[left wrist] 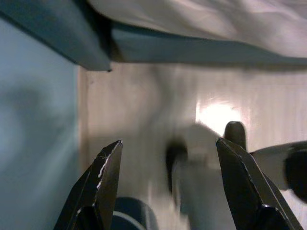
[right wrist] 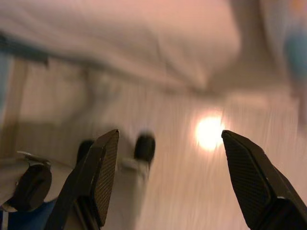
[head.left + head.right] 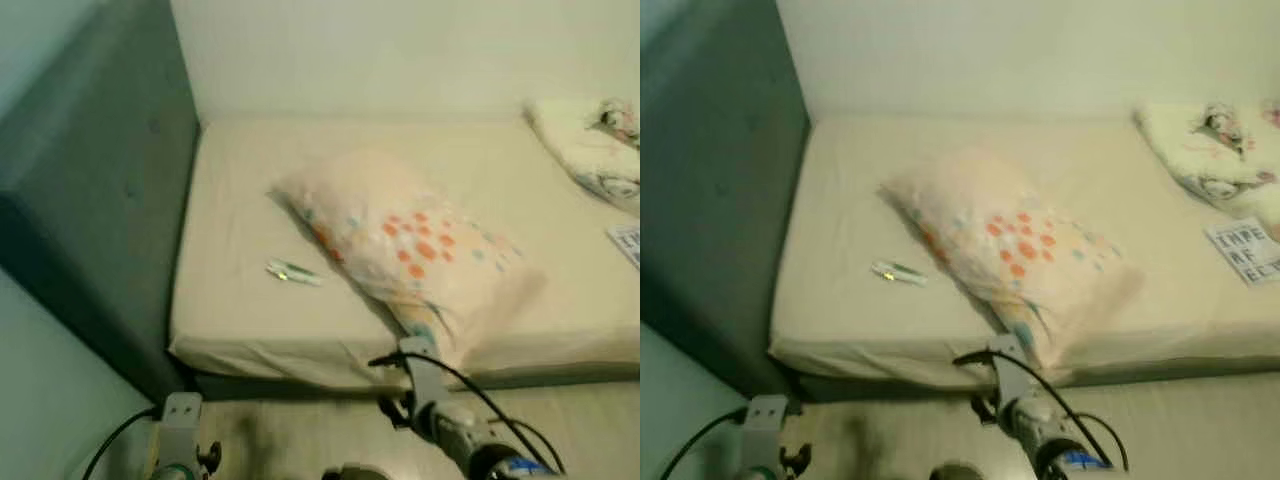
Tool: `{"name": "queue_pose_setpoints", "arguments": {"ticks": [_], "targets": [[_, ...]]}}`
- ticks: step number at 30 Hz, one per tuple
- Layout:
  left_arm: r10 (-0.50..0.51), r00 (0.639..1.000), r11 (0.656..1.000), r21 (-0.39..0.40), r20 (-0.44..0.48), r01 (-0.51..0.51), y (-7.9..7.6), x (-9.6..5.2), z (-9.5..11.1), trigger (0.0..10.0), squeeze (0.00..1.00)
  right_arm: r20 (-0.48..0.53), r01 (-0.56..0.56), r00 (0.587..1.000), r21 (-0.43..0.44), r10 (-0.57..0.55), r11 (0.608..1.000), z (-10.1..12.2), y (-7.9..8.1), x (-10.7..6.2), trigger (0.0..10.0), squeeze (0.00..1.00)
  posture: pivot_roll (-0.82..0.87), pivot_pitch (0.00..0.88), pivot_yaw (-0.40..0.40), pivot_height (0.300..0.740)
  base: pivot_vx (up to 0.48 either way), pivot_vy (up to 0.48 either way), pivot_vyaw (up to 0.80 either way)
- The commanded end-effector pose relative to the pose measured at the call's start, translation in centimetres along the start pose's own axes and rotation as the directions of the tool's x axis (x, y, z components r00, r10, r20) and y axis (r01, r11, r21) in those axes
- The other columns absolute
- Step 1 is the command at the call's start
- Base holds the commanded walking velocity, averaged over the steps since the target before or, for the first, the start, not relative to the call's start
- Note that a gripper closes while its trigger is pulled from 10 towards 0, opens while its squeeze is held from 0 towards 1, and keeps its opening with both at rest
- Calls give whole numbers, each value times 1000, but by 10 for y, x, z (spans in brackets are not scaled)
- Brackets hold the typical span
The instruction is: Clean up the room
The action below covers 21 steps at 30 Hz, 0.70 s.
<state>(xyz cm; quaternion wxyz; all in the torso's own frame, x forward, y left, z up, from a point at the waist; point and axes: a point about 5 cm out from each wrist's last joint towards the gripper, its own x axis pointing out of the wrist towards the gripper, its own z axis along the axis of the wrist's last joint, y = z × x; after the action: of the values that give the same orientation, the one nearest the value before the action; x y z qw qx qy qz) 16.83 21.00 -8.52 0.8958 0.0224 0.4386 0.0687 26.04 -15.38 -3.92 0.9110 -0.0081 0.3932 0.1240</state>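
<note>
A cream bed (image 3: pixel 235 190) lies ahead of me. On it rests a pale pillow (image 3: pixel 400 240) with orange and blue dots, one corner hanging over the bed's near edge. A small green and white tube-like item (image 3: pixel 292 271) lies on the sheet left of the pillow. My right arm (image 3: pixel 432 400) is low, just in front of the pillow's overhanging corner, and my left arm (image 3: pixel 180 432) is low at the bed's left corner. The left gripper (image 1: pixel 168 143) is open over the wooden floor. The right gripper (image 2: pixel 169 133) is open too, above the floor near the bed's edge.
A teal padded headboard (image 3: pixel 100 180) runs along the bed's left side, and a white wall stands behind it. A folded patterned blanket (image 3: pixel 595 150) and a printed sheet (image 3: pixel 1247 250) lie at the right end. Light wooden floor (image 3: pixel 300 430) lies under my arms.
</note>
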Motion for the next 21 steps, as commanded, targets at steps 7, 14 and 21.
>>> {"name": "queue_pose_setpoints", "arguments": {"ticks": [7, 14, 21], "targets": [[19, 999, 1000, -11, -29, -19, 3, -2, -9, 10000, 0, -27, -2, 1000, 49, 3, 999, -11, 3, -1, 10000, 0, -23, 0, 13, 740, 298, 0, 0], [-36, 998, 999, 3, -52, 36, -1, -2, -10, 10000, 0, 23, 8, 1000, 79, -10, 997, 4, -2, 0, 10000, 0, -22, 0, 12, 740, 0, -67, 0], [-4, 999, 1000, -30, -40, 3, 1, -2, -9, 10000, 0, 46, -10, 999, 44, 8, 999, 13, 1, 1, 10000, 0, -22, 0, 12, 740, 0, -204, 0]]}}
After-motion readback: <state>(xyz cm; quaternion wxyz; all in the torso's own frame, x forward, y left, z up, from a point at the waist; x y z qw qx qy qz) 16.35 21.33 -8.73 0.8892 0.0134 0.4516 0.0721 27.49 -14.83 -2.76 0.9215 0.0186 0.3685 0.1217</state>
